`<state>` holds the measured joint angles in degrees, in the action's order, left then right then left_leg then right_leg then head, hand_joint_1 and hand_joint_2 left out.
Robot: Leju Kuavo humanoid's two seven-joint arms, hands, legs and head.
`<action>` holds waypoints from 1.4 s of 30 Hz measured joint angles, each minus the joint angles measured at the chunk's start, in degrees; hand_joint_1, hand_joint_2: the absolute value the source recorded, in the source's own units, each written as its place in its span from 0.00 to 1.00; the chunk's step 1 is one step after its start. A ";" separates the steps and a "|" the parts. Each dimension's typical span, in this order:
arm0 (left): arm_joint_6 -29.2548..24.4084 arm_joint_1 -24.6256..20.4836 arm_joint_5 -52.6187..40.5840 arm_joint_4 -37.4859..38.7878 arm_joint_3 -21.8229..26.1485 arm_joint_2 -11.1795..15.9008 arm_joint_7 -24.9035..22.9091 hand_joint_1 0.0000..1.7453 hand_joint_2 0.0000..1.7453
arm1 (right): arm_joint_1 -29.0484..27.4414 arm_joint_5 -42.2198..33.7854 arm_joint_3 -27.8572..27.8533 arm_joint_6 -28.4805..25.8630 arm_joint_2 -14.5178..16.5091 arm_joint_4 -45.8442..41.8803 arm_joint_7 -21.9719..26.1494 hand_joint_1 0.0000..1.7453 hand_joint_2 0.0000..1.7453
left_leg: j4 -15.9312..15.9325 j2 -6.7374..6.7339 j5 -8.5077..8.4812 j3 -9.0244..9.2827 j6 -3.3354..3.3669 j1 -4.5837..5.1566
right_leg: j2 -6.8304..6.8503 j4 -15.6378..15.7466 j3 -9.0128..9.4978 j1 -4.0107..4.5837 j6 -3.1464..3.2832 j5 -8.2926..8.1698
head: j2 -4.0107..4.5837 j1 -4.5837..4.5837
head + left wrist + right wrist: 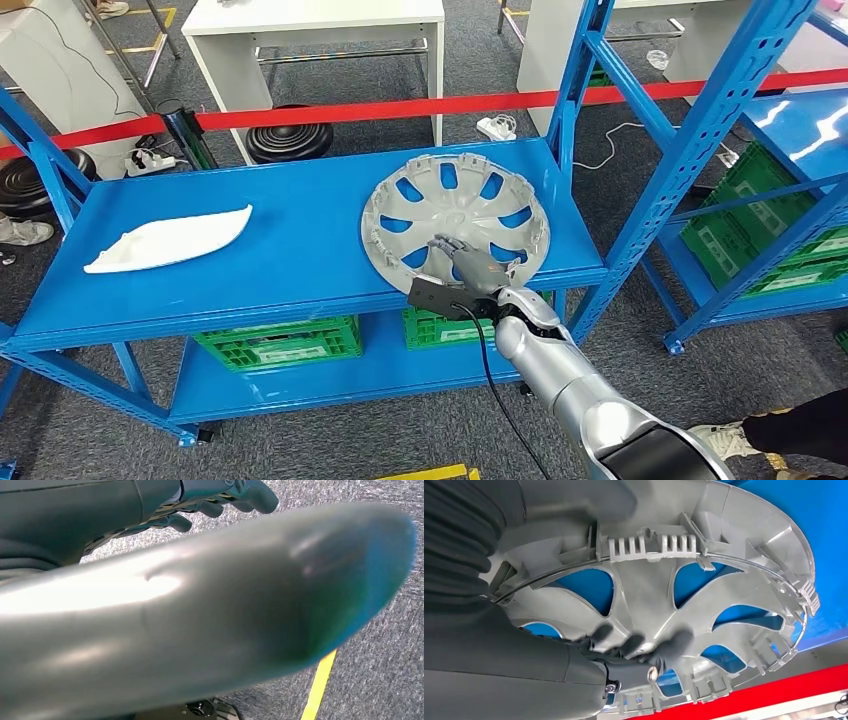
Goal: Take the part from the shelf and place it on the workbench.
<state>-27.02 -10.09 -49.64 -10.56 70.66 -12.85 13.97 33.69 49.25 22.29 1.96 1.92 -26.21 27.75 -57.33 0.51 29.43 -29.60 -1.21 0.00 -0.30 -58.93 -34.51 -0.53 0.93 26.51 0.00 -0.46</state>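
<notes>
The right hand (468, 264) rests on the near edge of the round silver-grey plastic wheel cover (455, 218), its dark fingers (636, 645) curled over the spokes. The cover lies flat on the blue metal shelf (300, 250). Farther left lies a white curved plastic panel (168, 238). The left hand (220, 500) hangs above the floor, fingers loosely curled, holding nothing.

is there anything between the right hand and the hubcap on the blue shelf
Nothing visible. The right hand is already on the hubcap, fingers reaching over its near rim onto the spokes. The white part lies well off to the side.
</notes>
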 joint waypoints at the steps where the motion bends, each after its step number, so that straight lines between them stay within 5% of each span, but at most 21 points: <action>1: -0.02 0.00 0.00 0.00 0.00 0.00 0.00 0.00 0.00 | 0.05 0.04 0.00 0.02 0.00 0.05 0.04 1.00 1.00 | 0.00 0.00 0.00 0.01 0.00 0.00 | 0.00 0.00 0.01 0.00 0.00 0.00 | 0.00 0.00; 40: -3.80 1.11 -2.67 0.00 -1.70 -0.20 -0.83 0.00 0.00 | -0.53 2.70 -0.04 -1.96 -0.63 0.40 -0.34 1.00 1.00 | 0.00 0.02 0.01 0.03 0.02 0.00 | -0.01 0.05 0.06 0.02 0.00 0.00 | 0.00 0.00; 42: -3.80 1.11 -2.67 0.00 -1.70 -0.20 -0.83 0.00 0.00 | -0.53 2.71 -0.04 -1.96 -0.63 0.40 -0.34 0.50 1.00 | 0.00 0.02 0.01 0.03 0.02 0.00 | -0.01 0.05 0.06 0.02 0.00 0.00 | 0.00 0.00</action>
<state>-30.82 -8.98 -52.30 -10.56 68.96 -13.05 13.14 33.16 51.96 22.25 0.00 1.29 -25.81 27.41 -57.34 0.53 29.44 -29.56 -1.19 0.00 -0.31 -58.88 -34.45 -0.51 0.93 26.50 0.00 -0.46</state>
